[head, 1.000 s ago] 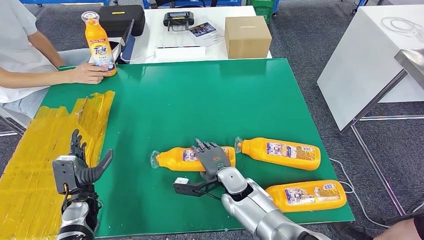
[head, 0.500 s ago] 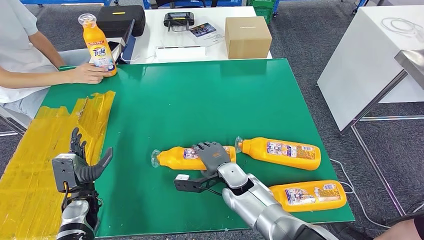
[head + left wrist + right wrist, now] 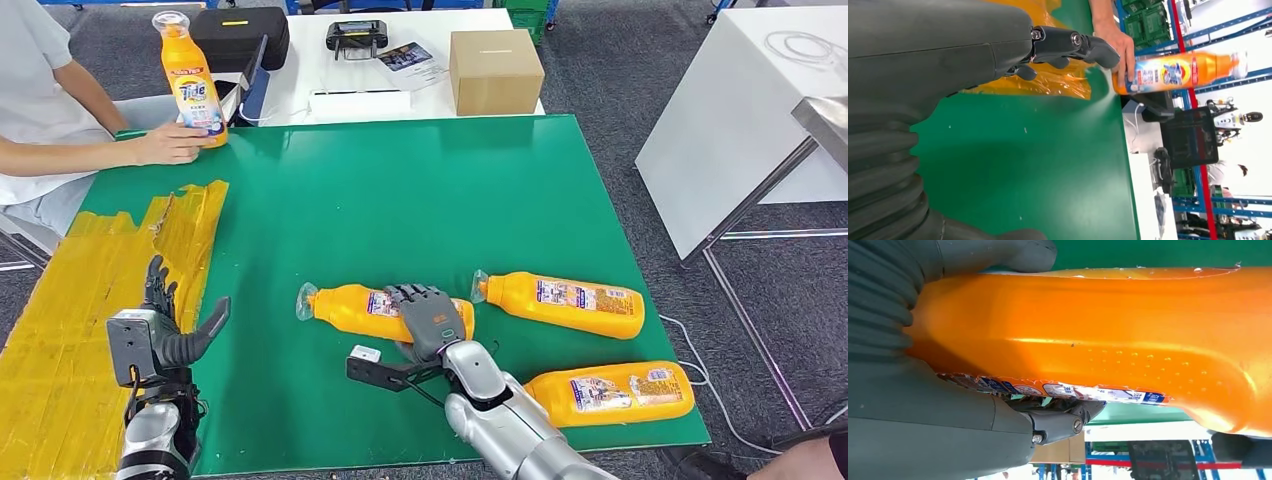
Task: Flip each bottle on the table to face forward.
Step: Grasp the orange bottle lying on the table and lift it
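Right hand (image 3: 430, 318) fingers (image 3: 412, 294) wrapped over a lying bottle (image 3: 350, 310), near edge of green desk (image 3: 400, 200). Left hand (image 3: 165, 325) open, idle. Advice: keep wrap firm, roll until label faces forward; two more bottles (image 3: 565, 303) lie just beside

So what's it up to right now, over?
Right hand fingers wrapped over a lying orange bottle. Left hand open, idle above the yellow tape. Two more bottles lying beside. Nothing in the way.
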